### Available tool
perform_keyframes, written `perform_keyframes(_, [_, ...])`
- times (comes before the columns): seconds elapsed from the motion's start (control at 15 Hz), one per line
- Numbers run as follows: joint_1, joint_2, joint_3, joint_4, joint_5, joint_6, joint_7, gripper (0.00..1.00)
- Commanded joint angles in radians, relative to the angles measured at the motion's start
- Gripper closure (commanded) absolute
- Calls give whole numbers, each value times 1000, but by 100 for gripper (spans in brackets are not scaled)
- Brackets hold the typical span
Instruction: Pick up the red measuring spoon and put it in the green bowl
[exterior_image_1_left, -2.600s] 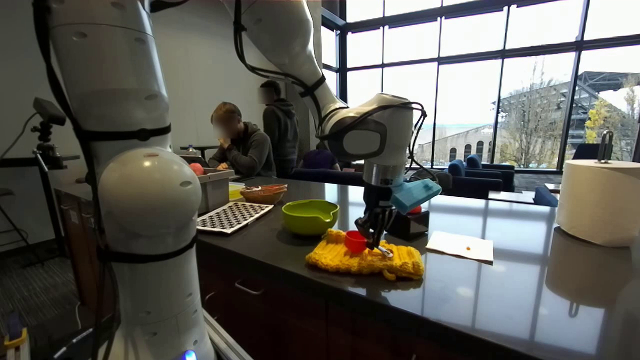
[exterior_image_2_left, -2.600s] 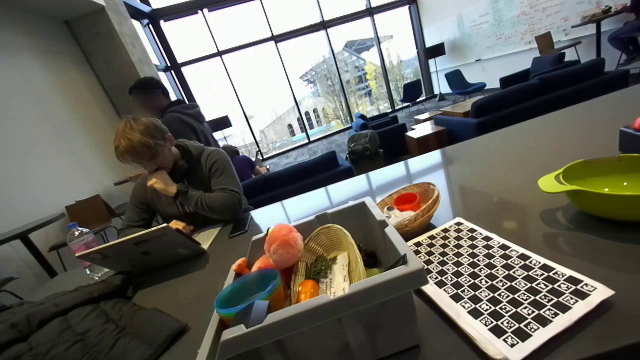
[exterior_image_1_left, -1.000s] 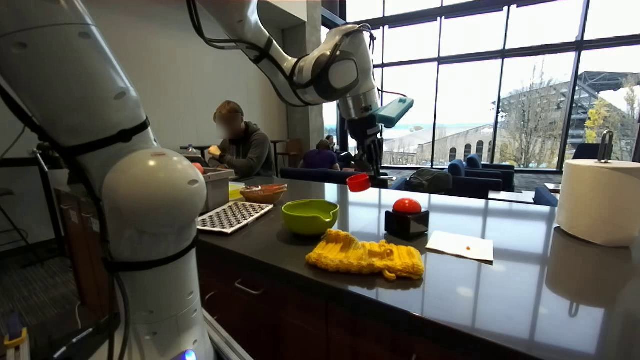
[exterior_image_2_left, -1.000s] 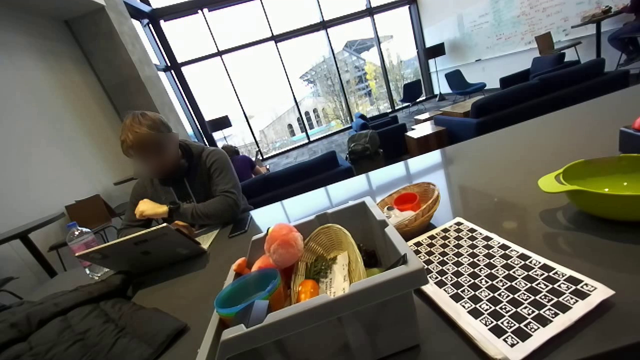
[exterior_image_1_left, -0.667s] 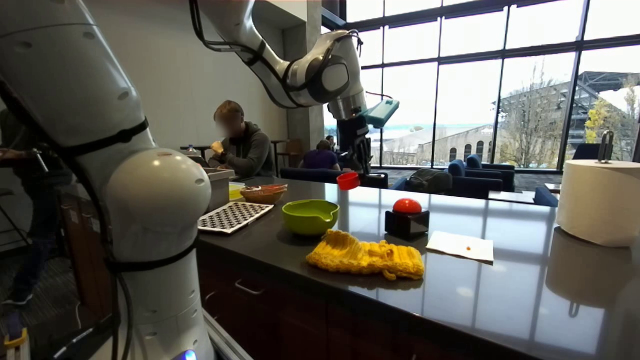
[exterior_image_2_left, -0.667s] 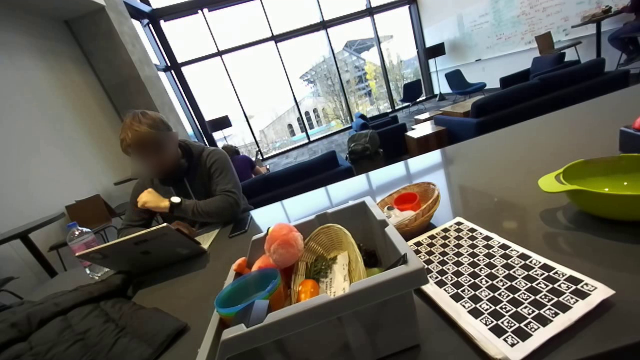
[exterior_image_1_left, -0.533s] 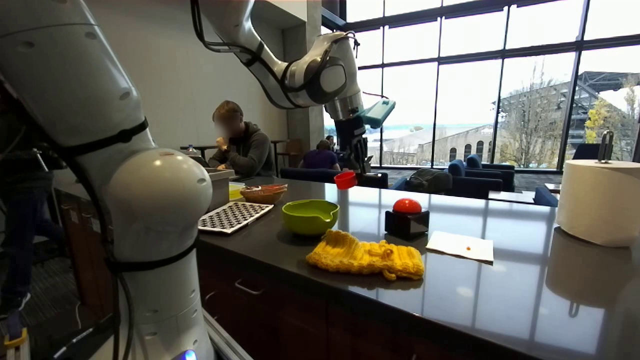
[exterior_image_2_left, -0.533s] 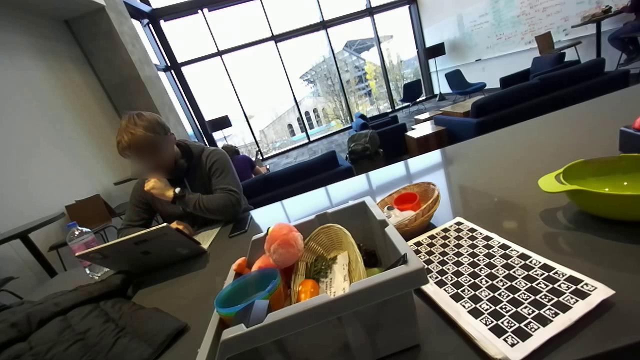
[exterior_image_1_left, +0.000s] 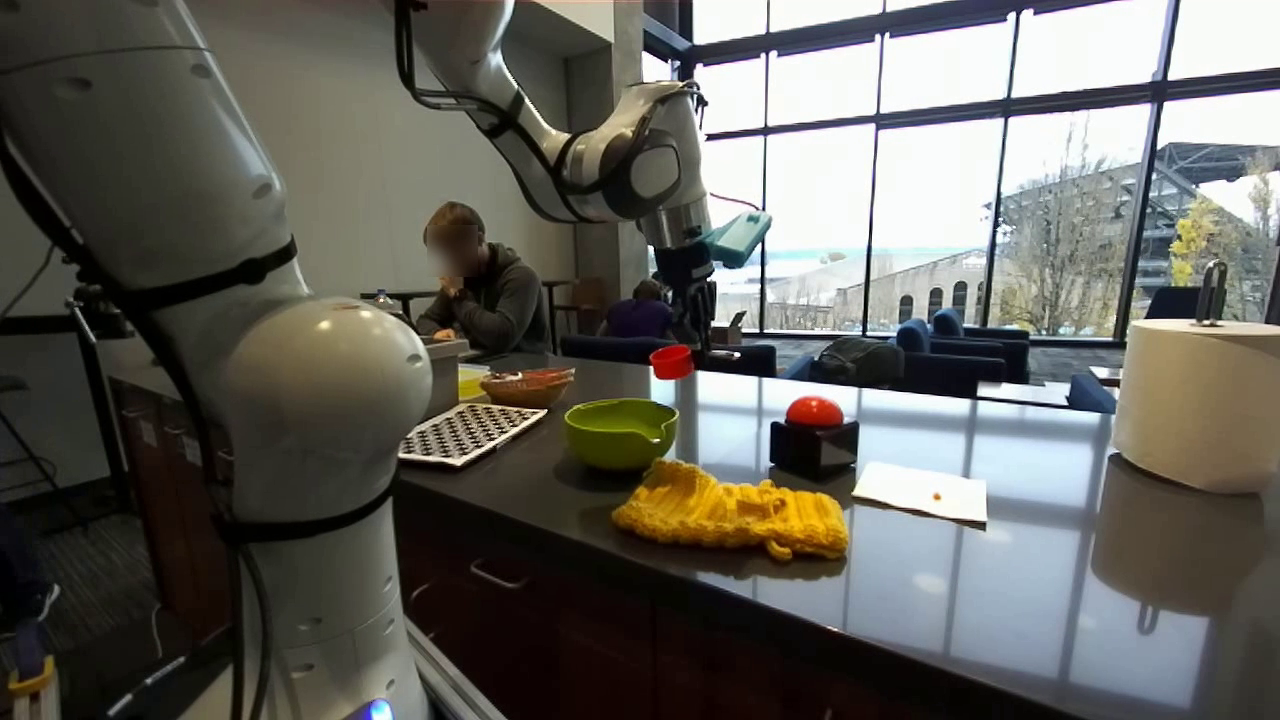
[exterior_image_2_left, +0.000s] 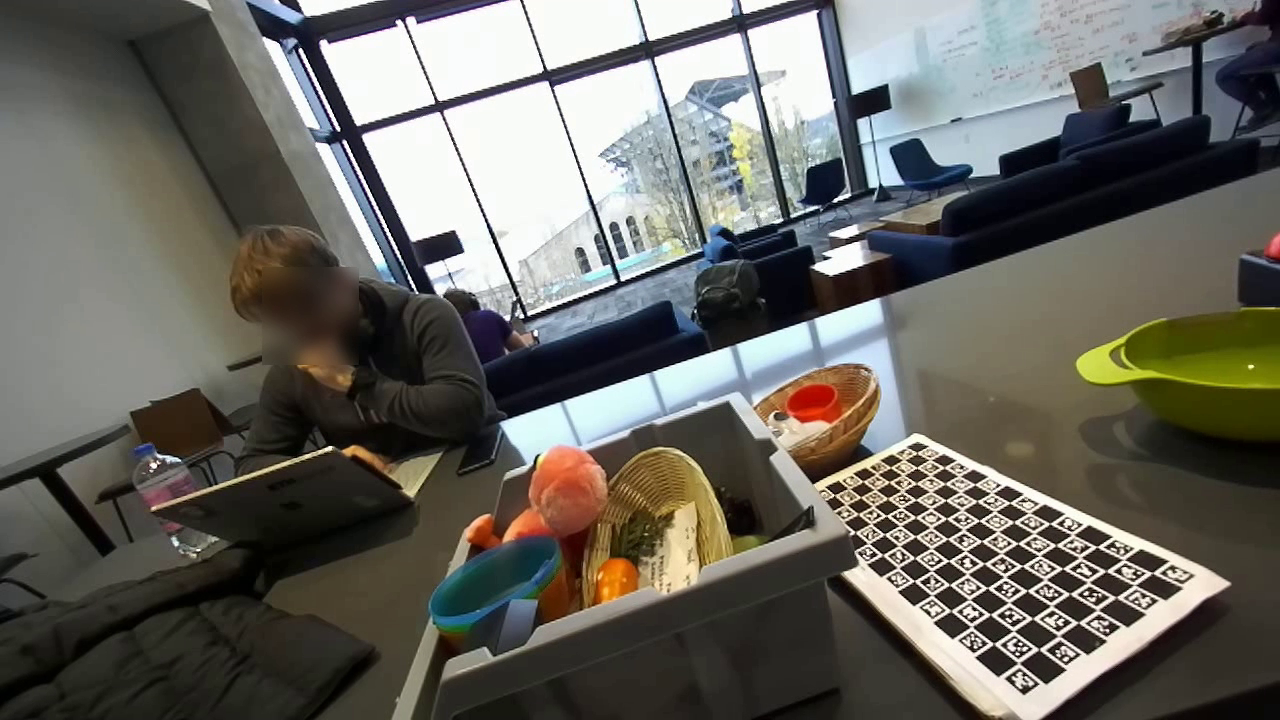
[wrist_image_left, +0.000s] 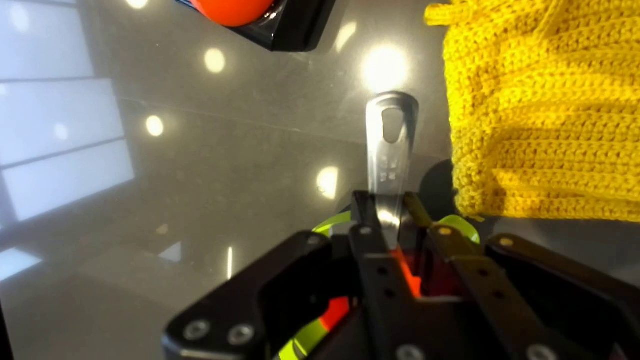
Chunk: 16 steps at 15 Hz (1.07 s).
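Observation:
The red measuring spoon has a red cup (exterior_image_1_left: 671, 362) and a silver metal handle, which shows in the wrist view (wrist_image_left: 390, 165). My gripper (exterior_image_1_left: 702, 338) is shut on the handle and holds the spoon in the air. In the wrist view the handle runs between the fingertips (wrist_image_left: 389, 207), and the red cup is mostly hidden behind the fingers. The green bowl (exterior_image_1_left: 612, 450) stands on the counter, below and to the left of the spoon in that exterior view. The bowl also shows in an exterior view (exterior_image_2_left: 1215, 400) and partly behind the fingers in the wrist view (wrist_image_left: 459, 227).
A yellow knitted cloth (exterior_image_1_left: 735, 515) lies in front of the bowl. A red button on a black box (exterior_image_1_left: 814, 440), a white napkin (exterior_image_1_left: 920, 490) and a paper towel roll (exterior_image_1_left: 1195, 410) stand rightward. A checkered board (exterior_image_2_left: 1010, 570), wicker basket (exterior_image_2_left: 850, 430) and grey bin (exterior_image_2_left: 650, 640) are beyond the bowl.
The spoon, earlier at the yellow cloth with my gripper at its handle, is lifted off. Over the last second my gripper carries it leftward and slightly down, closer to the green bowl.

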Motion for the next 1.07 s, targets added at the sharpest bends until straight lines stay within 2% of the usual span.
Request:
perform_keyframes(0.0, [33, 48, -18, 37, 63, -14, -38, 96])
perform_keyframes(0.27, [41, 123, 6, 93, 138, 2, 15, 96])
perform_keyframes(0.6, [73, 265, 106, 181, 255, 66, 218, 96])
perform_keyframes(0.87, [61, 339, 188, 222, 214, 76, 442, 96])
perform_keyframes(1.0, [45, 343, 205, 212, 174, 86, 585, 96])
